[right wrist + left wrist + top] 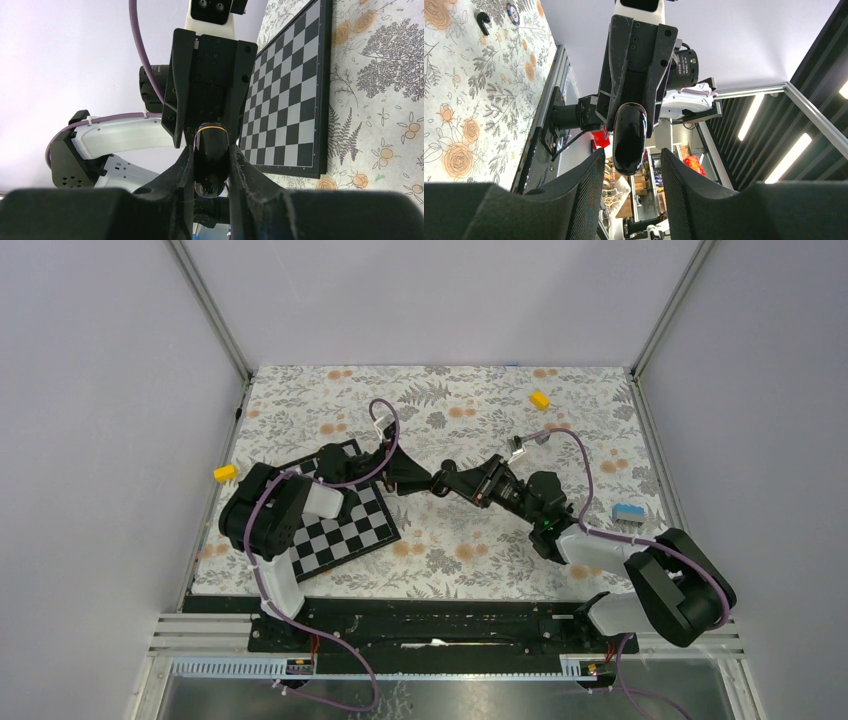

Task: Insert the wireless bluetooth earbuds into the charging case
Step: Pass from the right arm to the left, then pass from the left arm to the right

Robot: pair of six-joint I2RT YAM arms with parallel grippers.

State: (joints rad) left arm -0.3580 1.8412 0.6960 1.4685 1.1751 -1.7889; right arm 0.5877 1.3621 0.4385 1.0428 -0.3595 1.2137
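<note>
Both arms meet above mid-table, grippers nose to nose.

Case (212,165): black and glossy, held off the table (480,400) between the two grippers, lying crosswise to their line.

Right gripper (211,150): jaws narrow, both fingers pressed on the case's sides, so it is holding the case.

Left gripper (630,161): jaws partly apart. Its fingers (589,175) straddle the case with a gap on each side, and no contact is seen.

A thin orange line crosses the case near one end. Contents are hidden, so where the earbuds are cannot be told.

Chessboard (350,525): near left, partly under the left arm.

Yellow block (540,400): far right. Second yellow block (225,472): left edge. Blue piece (627,512): right edge.
</note>
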